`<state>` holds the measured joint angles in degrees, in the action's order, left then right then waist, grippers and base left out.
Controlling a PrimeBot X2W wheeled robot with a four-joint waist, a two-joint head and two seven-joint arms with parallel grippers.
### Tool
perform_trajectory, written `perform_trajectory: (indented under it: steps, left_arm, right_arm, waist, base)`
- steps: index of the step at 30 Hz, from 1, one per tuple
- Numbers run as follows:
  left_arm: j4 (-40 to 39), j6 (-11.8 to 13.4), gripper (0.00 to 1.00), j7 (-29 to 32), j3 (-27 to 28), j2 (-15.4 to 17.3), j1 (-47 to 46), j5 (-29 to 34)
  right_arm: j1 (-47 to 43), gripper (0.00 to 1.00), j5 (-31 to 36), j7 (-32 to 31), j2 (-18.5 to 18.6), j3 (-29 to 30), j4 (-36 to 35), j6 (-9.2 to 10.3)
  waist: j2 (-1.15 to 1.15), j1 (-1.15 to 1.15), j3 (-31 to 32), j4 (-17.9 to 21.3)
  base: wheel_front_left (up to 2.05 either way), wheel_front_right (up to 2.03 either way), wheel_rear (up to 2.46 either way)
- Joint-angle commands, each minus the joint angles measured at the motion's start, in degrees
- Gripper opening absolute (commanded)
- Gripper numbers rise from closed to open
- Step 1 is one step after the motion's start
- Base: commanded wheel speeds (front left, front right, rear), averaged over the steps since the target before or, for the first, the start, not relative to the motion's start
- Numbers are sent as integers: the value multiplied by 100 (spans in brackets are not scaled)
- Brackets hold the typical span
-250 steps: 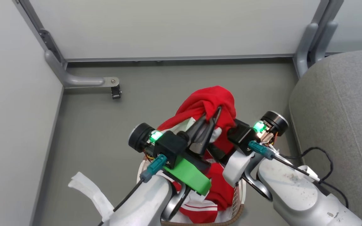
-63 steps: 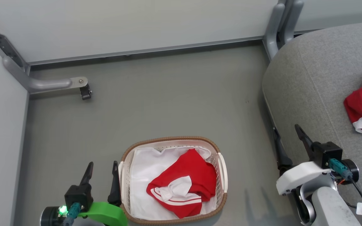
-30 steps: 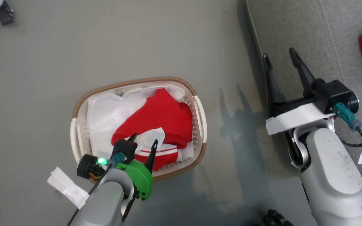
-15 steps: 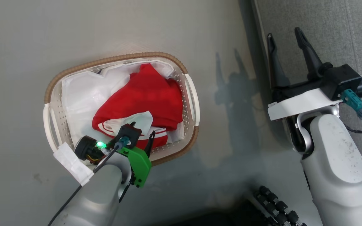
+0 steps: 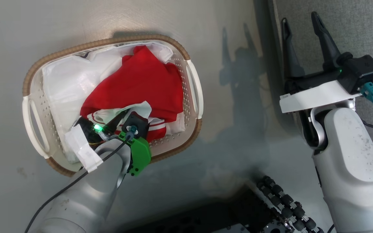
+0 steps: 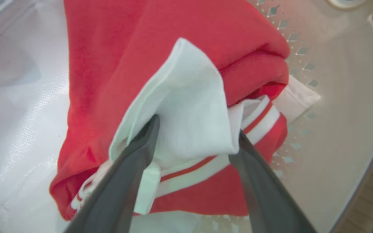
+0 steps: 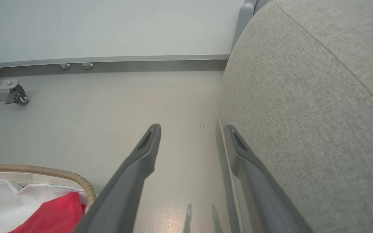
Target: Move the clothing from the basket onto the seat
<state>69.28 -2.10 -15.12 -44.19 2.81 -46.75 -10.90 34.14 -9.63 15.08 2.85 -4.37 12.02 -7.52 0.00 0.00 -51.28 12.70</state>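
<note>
We see the clothing [image 5: 141, 84] lying in the basket [image 5: 108, 40], our left gripper [image 6: 197, 126] spread to either side of its white fold without pinching it, while at three o'clock of the basket our right gripper [image 5: 299, 16] hangs spread beside the seat [image 5: 351, 29].

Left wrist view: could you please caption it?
Open left gripper straddles a white fold of red clothing in the basket.

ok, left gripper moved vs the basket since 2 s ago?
Yes: from above the clothing in the basket down to it; left gripper now open around the red garment's white flap.
</note>
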Motion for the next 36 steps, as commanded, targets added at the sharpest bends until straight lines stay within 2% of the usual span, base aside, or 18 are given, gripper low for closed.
perform_trajectory:
  steps: [1, 7, 10, 12, 13, 15, 16, 26, 36]
  left_arm:
    - [76, 99, 100, -5, -34, 85, -142, 58]
    - [8, 488, 100, -5, -137, 133, -406, 250]
    - [-64, 558, 100, -5, -127, 146, -483, 262]
    - [-91, 516, 100, -5, -109, 161, -522, 227]
    - [-113, 482, 81, -5, -108, 152, -523, 204]
    - [-151, 418, 12, -5, -121, 145, -522, 193]
    - [-165, 398, 0, -5, -113, 150, -524, 175]
    - [-566, 323, 0, -5, 70, 203, -137, -4]
    - [-1227, 292, 0, -5, 366, 175, 619, -157]
  right_arm:
    - [65, 100, -48, 13, 18, 14, -33, 7]
    - [103, 100, -78, 13, 18, 38, -70, 7]
    - [112, 100, -90, 13, 18, 45, -69, 7]
    - [122, 100, -98, 13, 18, 31, -64, 7]
    - [123, 100, -108, 13, 18, 16, -58, 7]
    - [123, 100, -114, 13, 19, -3, -45, 7]
    - [123, 100, -121, 13, 18, -12, -37, 7]
    - [-15, 100, -138, 13, 19, -37, 110, 7]
    - [-337, 100, -41, 13, 21, -147, 313, 7]
  waist:
    - [0, 0, -137, 42]
    - [0, 0, -276, 62]
    - [0, 0, -316, 56]
    - [0, 0, -333, 57]
    - [0, 0, -336, 61]
    - [0, 0, -334, 67]
    - [0, 0, -329, 67]
    - [0, 0, 52, 18]
    - [0, 0, 971, -306]
  base:
    - [0, 0, 0]
    - [0, 0, 0]
    - [0, 0, 0]
    - [0, 0, 0]
    - [0, 0, 0]
    - [0, 0, 0]
    - [0, 0, 0]
    - [0, 0, 0]
    - [0, 0, 0]
